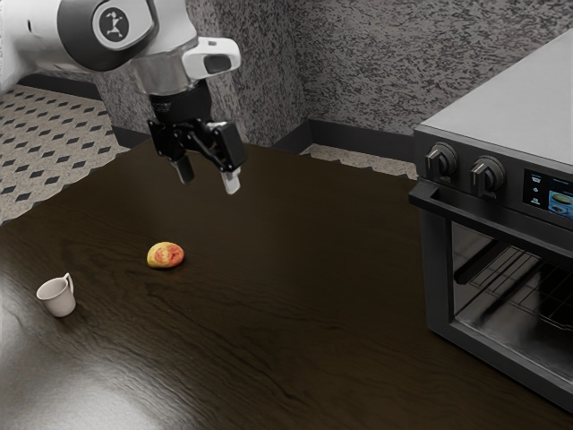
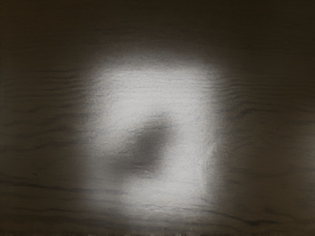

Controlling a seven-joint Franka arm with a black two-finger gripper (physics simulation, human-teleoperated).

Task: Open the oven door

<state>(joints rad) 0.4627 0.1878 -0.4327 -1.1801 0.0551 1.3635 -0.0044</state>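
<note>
Opening oven door: handle's the grip pt.

Claw point(image 1: 209, 177) above surface point(image 1: 295, 322), fingers apart, nothing btwn. Nearest it: 1 fruit point(image 1: 166, 255), then 1 mug point(image 1: 58, 297). Well apart, at exterior view's right: 1 oven point(image 1: 510, 125), 2 knobs visible, 1 door point(image 1: 438, 278), looks shut, w/ 1 handle point(image 1: 492, 218). Door prob. rigid, heavyish, stiff at 1st; smooth bar might slip. Grip approx. mid-bar, pull steady.
</note>
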